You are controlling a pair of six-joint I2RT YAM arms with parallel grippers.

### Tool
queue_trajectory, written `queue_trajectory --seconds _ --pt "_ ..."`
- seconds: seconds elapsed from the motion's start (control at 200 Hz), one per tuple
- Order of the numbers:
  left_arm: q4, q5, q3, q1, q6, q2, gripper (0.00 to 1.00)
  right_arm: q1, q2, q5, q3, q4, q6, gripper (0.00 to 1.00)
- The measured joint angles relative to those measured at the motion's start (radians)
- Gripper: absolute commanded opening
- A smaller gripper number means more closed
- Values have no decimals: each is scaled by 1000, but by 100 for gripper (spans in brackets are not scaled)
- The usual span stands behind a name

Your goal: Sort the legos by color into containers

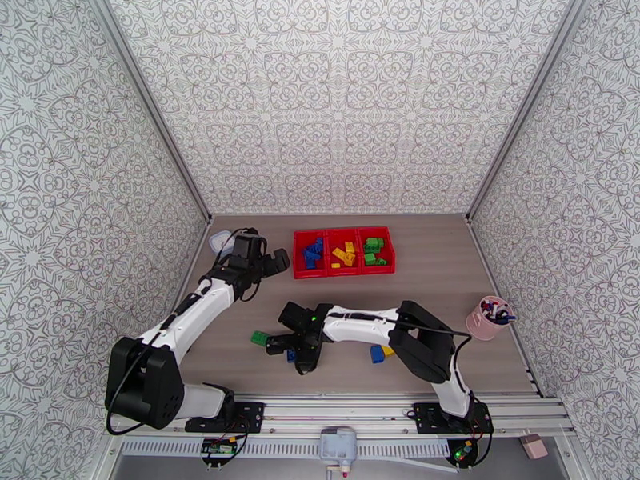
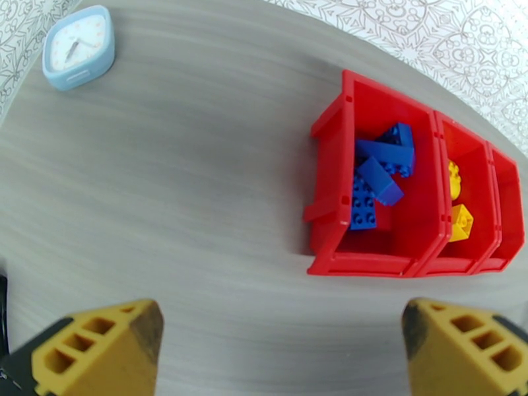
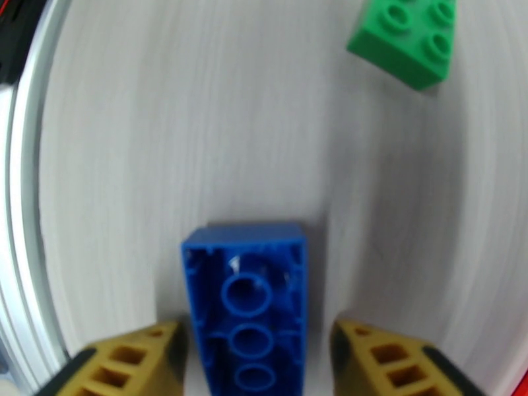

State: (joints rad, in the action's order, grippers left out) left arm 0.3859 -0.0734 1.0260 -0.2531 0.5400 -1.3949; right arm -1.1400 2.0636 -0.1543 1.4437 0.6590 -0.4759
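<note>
The red tray (image 1: pixel 344 273) stands at the table's back with three containers: blue legos (image 2: pixel 376 179) on the left, yellow legos (image 2: pixel 460 222) in the middle, green legos (image 1: pixel 374 251) on the right. My right gripper (image 3: pixel 257 364) is low over the table's front, its fingers (image 3: pixel 132 361) on either side of an upturned blue brick (image 3: pixel 247 292). Neither finger touches the brick and a thin gap shows on both sides. A green brick (image 3: pixel 406 37) lies just beyond it. Left of the tray my left gripper (image 2: pixel 280 344) hovers open, holding nothing.
A blue brick (image 1: pixel 377 354) and a yellow brick (image 1: pixel 389 350) lie under the right arm's forearm. A pale blue clock (image 2: pixel 79 47) sits in the back left corner. A pink cup (image 1: pixel 485 318) of pens stands by the right wall.
</note>
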Motion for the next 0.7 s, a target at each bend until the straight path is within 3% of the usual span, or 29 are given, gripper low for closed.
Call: queue_trajectory --seconds 0.265,0.5,0.7 --pt "0 2 -2 0 0 14 100 0 0 0 0 0 17 32" --pt "-2 13 -18 0 -14 48 100 0 -34 14 -50 -40 47 26" --pt "-21 29 -77 0 -69 115 100 43 -218 19 -248 -175 161 24"
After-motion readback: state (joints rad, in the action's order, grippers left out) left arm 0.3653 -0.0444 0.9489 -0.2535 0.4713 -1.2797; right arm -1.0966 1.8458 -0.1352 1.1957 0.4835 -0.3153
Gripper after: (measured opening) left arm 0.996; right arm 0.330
